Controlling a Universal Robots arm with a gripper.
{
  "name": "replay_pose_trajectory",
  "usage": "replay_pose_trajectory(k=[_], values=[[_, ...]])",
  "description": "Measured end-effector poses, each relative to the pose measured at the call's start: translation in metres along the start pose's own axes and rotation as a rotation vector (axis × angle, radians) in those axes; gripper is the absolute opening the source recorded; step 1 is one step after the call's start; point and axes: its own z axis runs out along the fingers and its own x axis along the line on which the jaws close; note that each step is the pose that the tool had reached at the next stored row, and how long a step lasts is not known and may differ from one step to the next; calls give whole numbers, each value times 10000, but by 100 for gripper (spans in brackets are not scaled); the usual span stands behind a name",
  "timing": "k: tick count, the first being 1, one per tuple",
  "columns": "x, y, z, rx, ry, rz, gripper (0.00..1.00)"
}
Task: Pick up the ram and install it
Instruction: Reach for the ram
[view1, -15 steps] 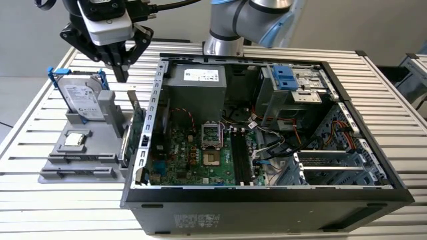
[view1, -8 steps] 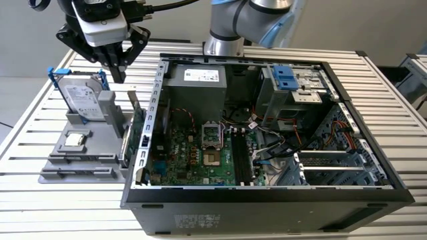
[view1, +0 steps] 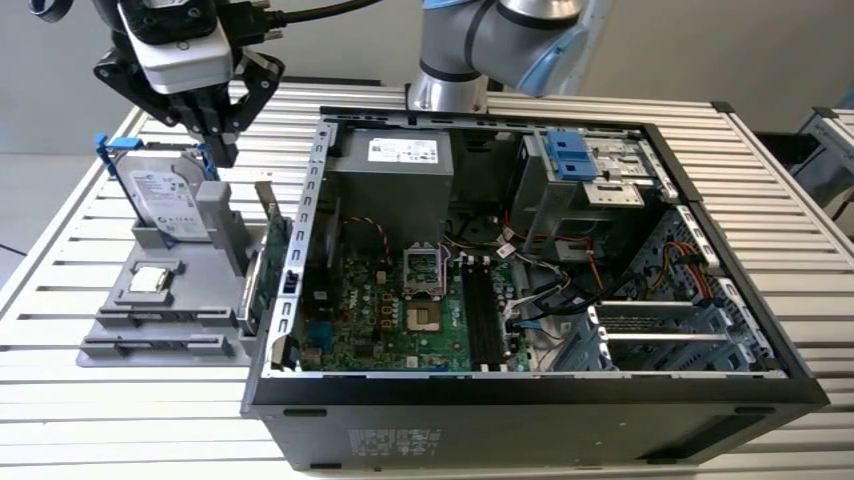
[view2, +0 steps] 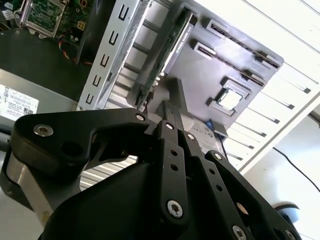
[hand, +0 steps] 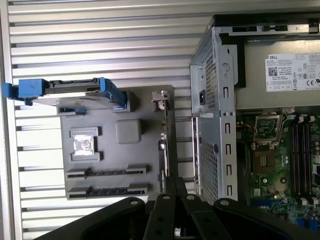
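My gripper (view1: 223, 152) hangs at the exterior view's upper left, above the grey parts holder (view1: 127, 305) and just beside the top of the hard drive in a blue frame (view1: 166, 196). Its fingers are shut together with nothing between them, as both wrist views show (view2: 169, 112) (hand: 175, 182). The ram is in view. The holder's two long slots (hand: 107, 172) (hand: 107, 191) hold it as thin dark sticks seated edge-on. On the motherboard, the dark memory slots (view1: 482, 310) lie to the right of the processor socket (view1: 424, 318).
The open computer case (view1: 534, 390) fills the middle and right. A large green expansion card (view1: 275, 262) with a metal bracket stands edge-on between the holder and the case wall. A square chip (view1: 152, 279) lies on the holder. The slatted table (view1: 120, 400) runs all around.
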Motion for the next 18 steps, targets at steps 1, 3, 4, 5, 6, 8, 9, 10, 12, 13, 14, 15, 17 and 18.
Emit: replay_pose_trajectory(k=[1,3,4,5,6,8,9,10,12,13,14,15,17,18], values=[[21,-3,-1,1,7,1,0],[67,-11,-2,2,19,1,0],[90,-15,-3,2,26,2,0],[112,-18,-3,3,33,2,0],[133,-21,-3,4,42,3,0],[171,-25,-4,5,63,3,0],[190,-27,-4,6,72,4,0],[215,-29,-5,5,74,4,0],[271,-33,-6,6,78,3,0],[298,-35,-7,6,80,4,0],[321,-36,-7,6,82,4,0],[345,-38,-7,7,86,5,0],[381,-41,-8,8,101,5,0],[397,-42,-8,9,111,6,0]])
